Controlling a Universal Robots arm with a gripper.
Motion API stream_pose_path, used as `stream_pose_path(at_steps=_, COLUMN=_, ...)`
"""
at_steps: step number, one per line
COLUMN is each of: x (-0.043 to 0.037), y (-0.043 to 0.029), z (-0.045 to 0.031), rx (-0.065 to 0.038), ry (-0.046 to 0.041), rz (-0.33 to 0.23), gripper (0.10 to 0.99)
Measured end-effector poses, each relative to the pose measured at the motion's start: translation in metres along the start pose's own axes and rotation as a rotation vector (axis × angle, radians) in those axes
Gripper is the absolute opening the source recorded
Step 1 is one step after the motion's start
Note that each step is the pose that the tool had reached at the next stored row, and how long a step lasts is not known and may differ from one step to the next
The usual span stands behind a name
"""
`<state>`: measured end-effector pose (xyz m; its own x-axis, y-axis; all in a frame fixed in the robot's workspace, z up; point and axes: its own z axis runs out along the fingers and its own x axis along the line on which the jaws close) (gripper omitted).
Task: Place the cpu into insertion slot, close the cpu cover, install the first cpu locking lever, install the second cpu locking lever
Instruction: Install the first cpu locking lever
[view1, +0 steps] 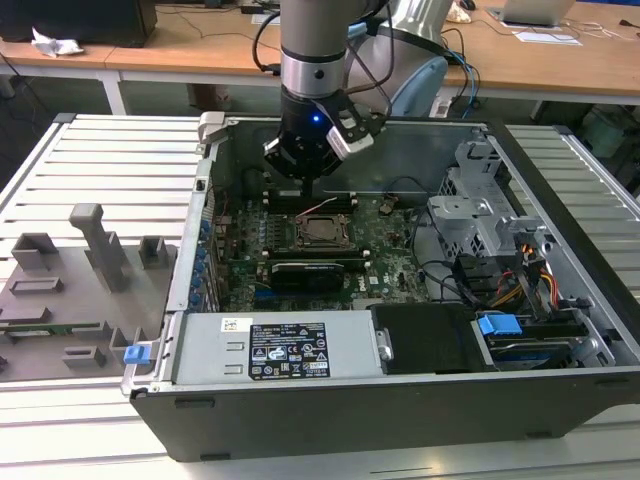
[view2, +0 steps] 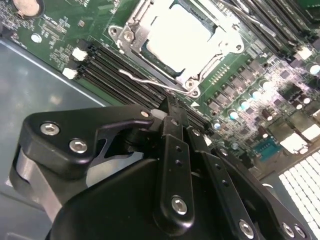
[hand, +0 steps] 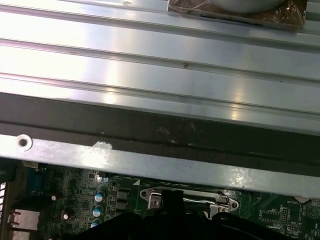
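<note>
Hovering just behind the insertion slot (view2: 182, 42), our hand (view2: 172, 112) is pinched narrow, empty; we judge it could snag the unlatched wire lever (view2: 150, 82)

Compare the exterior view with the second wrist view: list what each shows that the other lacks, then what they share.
Exterior view alone: the whole open computer case on the slatted table, the power supply, blue latches, and grey fixtures at the exterior view's left.

Second wrist view alone: close detail of the cpu seated in the insertion slot, the cpu cover framing it, and a wire locking lever beside the memory slots.

Both: the gripper just off the socket's edge, over the green motherboard.
</note>
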<state>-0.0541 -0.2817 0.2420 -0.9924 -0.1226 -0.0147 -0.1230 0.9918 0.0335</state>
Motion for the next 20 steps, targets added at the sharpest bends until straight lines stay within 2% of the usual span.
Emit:
stream_pose_path(at_steps=8, x=-0.0126, y=-0.0013, z=0.0102, rx=0.000, ry=-0.0004, rz=0.020, gripper=0.106)
stream_pose_path(at_steps=20, x=-0.0240, y=-0.0019, z=0.0208, rx=0.000, ry=0.0009, rz=0.020, gripper=0.106)
